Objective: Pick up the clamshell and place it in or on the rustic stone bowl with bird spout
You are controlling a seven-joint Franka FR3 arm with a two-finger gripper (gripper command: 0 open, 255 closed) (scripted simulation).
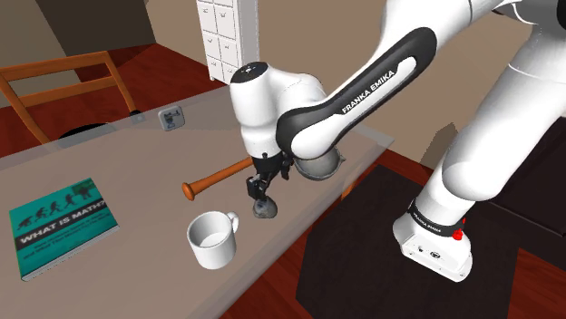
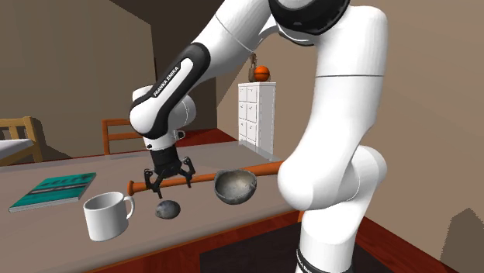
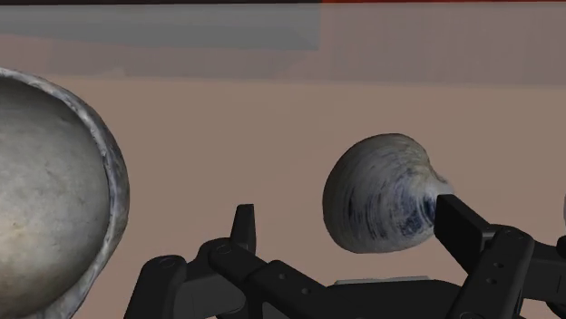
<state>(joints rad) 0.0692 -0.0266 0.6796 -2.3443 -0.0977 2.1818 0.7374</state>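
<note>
Right now the clamshell (image 1: 265, 210) (image 2: 167, 209) (image 3: 381, 204) is lying on the tabletop (image 1: 118, 163) near its front edge, between the white mug (image 1: 213, 240) (image 2: 107, 215) and the grey stone bowl (image 1: 317, 166) (image 2: 236, 188) (image 3: 54, 181), and apart from both. The end effector (image 1: 259, 188) (image 2: 169, 180) (image 3: 352, 222) is hovering just above it, fingers spread wide and gripping nothing.

In the wrist view the shell is sitting between the two fingers but off-centre. It is crowding one finger (image 3: 463, 227) while the other is standing well clear. Doing this step well probably means sliding sideways first, so that the shell is lying midway. Otherwise the near finger is likely to land on the dome or nudge it away during the descent.

The shell is looking rounded and smooth, so I am judging that the pads should be going low, almost to the tabletop. They should be closing on its widest part, since a grip high on the curve could squeeze it out.

A wooden bat (image 1: 218, 177) (image 2: 205, 178) is lying just behind the shell, so a straight vertical approach seems safest. The bowl appears to be leaning with its mouth turned toward the shell, which should be making the short carry easier.
</note>
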